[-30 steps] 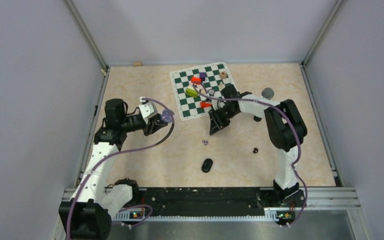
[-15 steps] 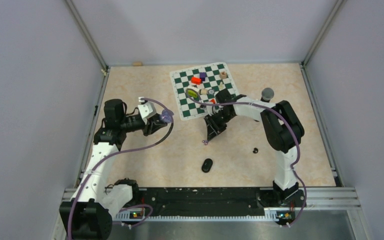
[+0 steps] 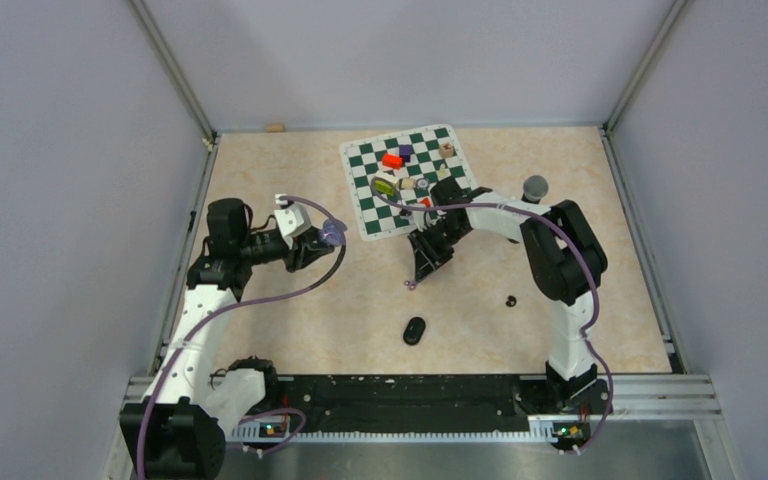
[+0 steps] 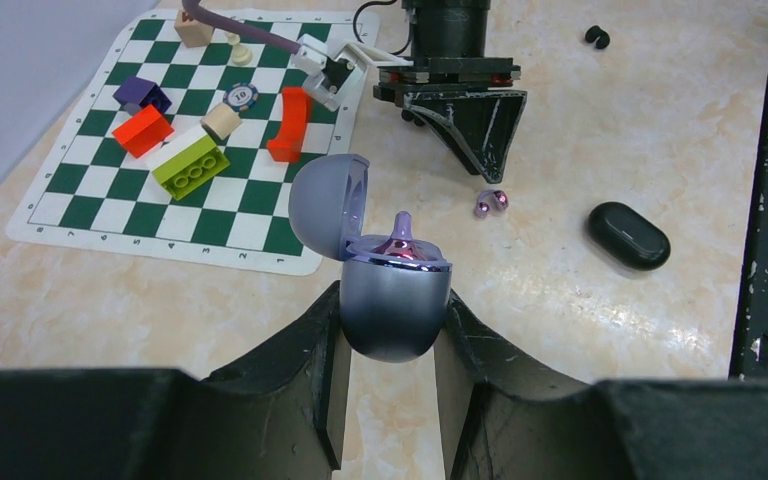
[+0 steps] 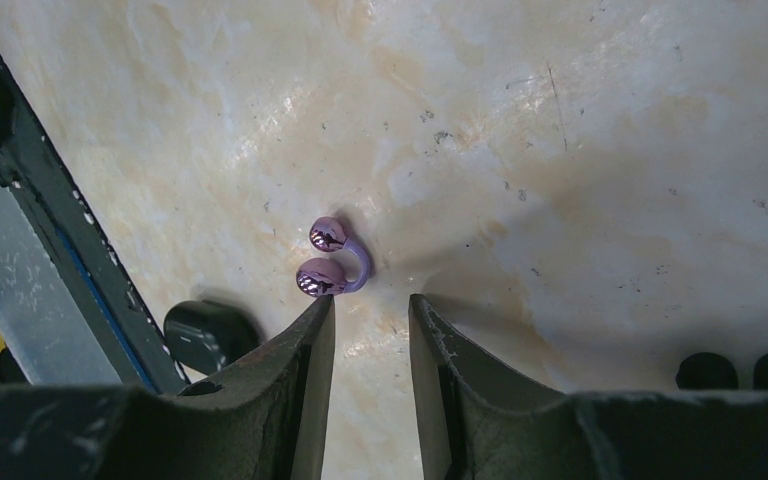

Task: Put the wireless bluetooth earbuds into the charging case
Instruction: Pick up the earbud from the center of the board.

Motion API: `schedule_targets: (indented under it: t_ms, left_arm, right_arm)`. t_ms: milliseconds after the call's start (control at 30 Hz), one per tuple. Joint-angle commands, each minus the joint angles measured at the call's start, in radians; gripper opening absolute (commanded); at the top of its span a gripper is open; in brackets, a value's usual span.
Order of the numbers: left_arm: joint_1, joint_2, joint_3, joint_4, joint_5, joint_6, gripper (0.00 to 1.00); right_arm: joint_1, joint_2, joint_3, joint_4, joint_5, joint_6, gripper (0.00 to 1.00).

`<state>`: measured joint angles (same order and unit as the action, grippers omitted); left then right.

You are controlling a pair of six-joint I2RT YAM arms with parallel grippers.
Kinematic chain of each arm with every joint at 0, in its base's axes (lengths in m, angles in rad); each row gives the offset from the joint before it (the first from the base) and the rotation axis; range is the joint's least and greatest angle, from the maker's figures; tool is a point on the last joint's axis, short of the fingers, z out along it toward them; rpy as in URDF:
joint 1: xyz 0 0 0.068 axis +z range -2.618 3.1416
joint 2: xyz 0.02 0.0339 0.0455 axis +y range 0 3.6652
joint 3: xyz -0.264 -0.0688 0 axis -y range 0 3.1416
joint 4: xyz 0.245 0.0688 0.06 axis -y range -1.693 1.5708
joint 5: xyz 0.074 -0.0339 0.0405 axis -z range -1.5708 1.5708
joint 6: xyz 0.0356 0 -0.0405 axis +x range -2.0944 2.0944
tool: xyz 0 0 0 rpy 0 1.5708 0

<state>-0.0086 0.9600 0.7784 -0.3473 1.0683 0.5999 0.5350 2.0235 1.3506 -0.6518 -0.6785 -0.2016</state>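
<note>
Now at the loose bud: right arm has closed in, no grasp yet

Vs. 1 s ago, the right gripper has edged a little closer to the loose purple earbud. Over the last half sec it barely moved, so the approach looks done. Wrist view: fingers narrow, only a slim gap btwn them, nothing in it. The bud lies on the table just ahead of the tips, offset toward one finger, w/ its near lobe right at that tip. Touching or not, can't tell. The gap looks too tight and off-centre for a pick, so a re-open and a small sideways shift likely come first.

The left gripper hasn't shifted. It is clamped on the purple charging case, lid hinged open, w/ one seated purple bud poking out the top. So approx. half the purple pair is in. The case sits well apart from the right arm, so a carry across follows any pickup.

Untouched: the closed black case near the front rail and the black earbuds to its right. Risk: the tiny glossy bud may skid if a fingertip nudges it.
</note>
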Motion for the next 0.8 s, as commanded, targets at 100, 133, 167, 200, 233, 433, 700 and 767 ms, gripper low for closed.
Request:
schedule_targets:
  t_ms: [100, 133, 167, 200, 233, 433, 700, 767]
  left_arm:
    - [0.034, -0.014, -0.005, 0.047, 0.060, -0.021, 0.00]
    - [0.033, -0.013, -0.005, 0.048, 0.062, -0.021, 0.00]
    - [0.035, -0.011, -0.006, 0.050, 0.064, -0.023, 0.00]
    - [0.035, -0.011, -0.006, 0.051, 0.066, -0.023, 0.00]
    - [0.035, -0.008, -0.007, 0.051, 0.068, -0.024, 0.00]
    - [0.037, -0.003, -0.006, 0.053, 0.068, -0.026, 0.00]
    - [0.042, 0.003, -0.009, 0.055, 0.073, -0.024, 0.00]
    - [0.042, 0.003, -0.009, 0.056, 0.074, -0.024, 0.00]
  right_arm:
    - [-0.013, 0.017, 0.037, -0.031, 0.068, -0.037, 0.34]
    - [-0.017, 0.014, 0.038, -0.034, 0.068, -0.038, 0.34]
    - [-0.020, 0.013, 0.037, -0.034, 0.068, -0.038, 0.34]
    - [-0.022, 0.012, 0.036, -0.034, 0.068, -0.039, 0.34]
    - [-0.025, 0.009, 0.036, -0.034, 0.067, -0.039, 0.35]
    - [-0.027, 0.015, 0.032, -0.034, 0.046, -0.039, 0.35]
    - [-0.026, 0.023, 0.033, -0.033, 0.021, -0.038, 0.34]
    - [-0.026, 0.023, 0.032, -0.034, 0.016, -0.038, 0.34]
